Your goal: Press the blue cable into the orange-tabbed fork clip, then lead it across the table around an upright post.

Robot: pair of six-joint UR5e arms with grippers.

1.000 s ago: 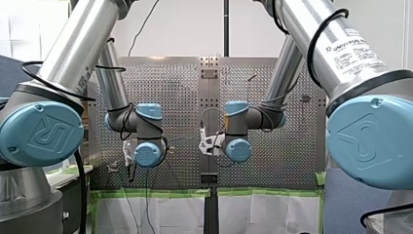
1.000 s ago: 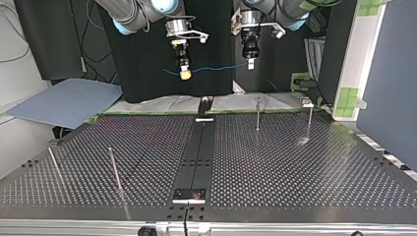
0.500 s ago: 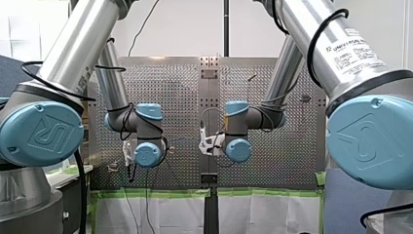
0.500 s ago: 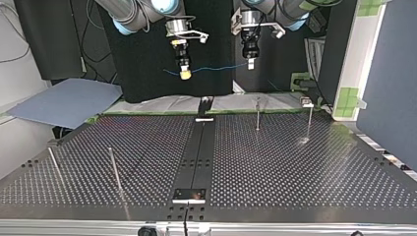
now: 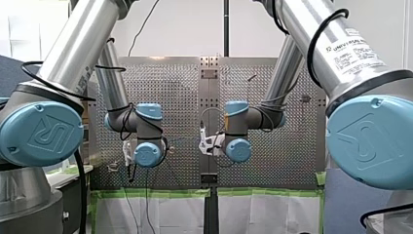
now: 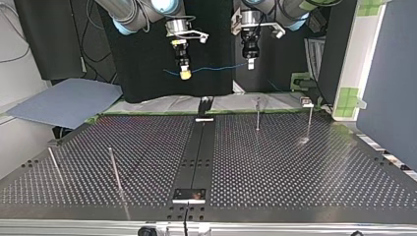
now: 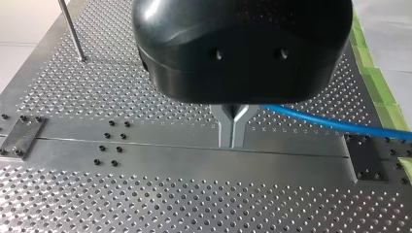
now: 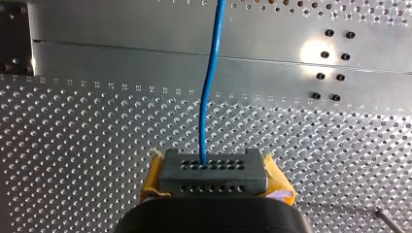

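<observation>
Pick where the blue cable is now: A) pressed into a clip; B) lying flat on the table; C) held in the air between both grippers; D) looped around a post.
C: in the top view the blue cable spans from my right gripper to my left gripper, clear of the table.

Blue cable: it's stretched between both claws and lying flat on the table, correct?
Not quite. The blue cable is stretched between the left claw and the right claw, but it is held up in the air, off the table. The top view shows this.
</observation>
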